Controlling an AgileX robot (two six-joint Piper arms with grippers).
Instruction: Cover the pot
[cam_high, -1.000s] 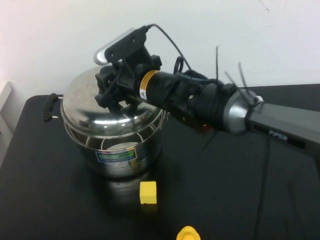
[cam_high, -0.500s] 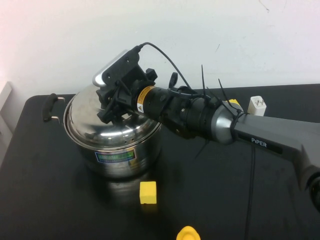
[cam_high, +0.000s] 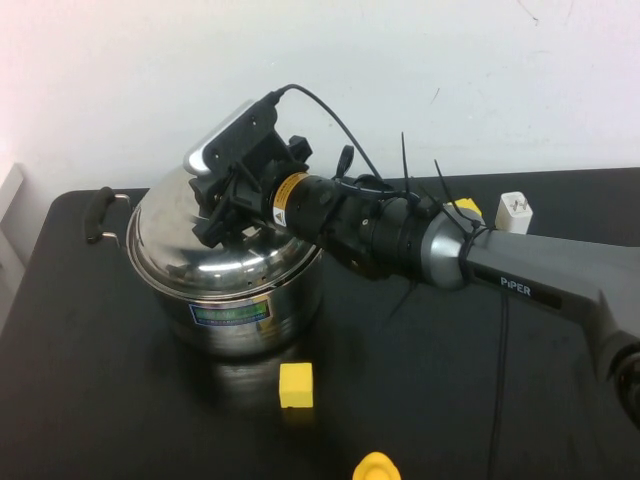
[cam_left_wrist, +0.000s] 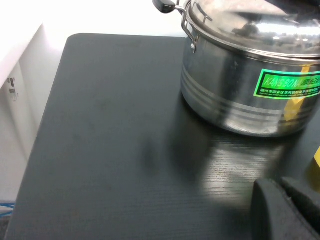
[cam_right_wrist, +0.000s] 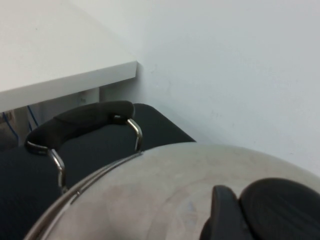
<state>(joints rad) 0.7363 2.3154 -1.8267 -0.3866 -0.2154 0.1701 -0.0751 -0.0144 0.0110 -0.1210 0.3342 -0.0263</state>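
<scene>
- The pot (cam_high: 240, 300) stood on the black table (cam_high: 100, 400), toward the robot's left and near the back edge.
- A domed steel lid (cam_high: 215, 255) sat on the pot's rim, level all round as far as the high view showed.
- The pot's green label (cam_high: 232, 314) faced the robot; one black side handle (cam_high: 98, 212) stuck out on the left, the other was hidden behind the arm.
- The right gripper (cam_high: 228, 205) was over the middle of the lid, reached in from the right; its fingers were around the place where the knob would be, but whether they were clamped or loose could not be told.
- In the right wrist view a dark finger (cam_right_wrist: 227, 215) lay just beside a rounded black shape (cam_right_wrist: 282, 205) on the lid's top, with the pot handle (cam_right_wrist: 80, 122) beyond.
- The left gripper (cam_left_wrist: 287, 207) was well above the table, on the robot's side of the pot; only a dark corner of it showed, so its fingers' state could not be told.
- A yellow cube (cam_high: 296, 385) lay on the table in front of the pot, apart from it.
- A second yellow piece (cam_high: 376, 467) lay at the near edge.
- A white block (cam_high: 515, 212) and another yellow bit (cam_high: 464, 208) sat behind the right arm.
</scene>
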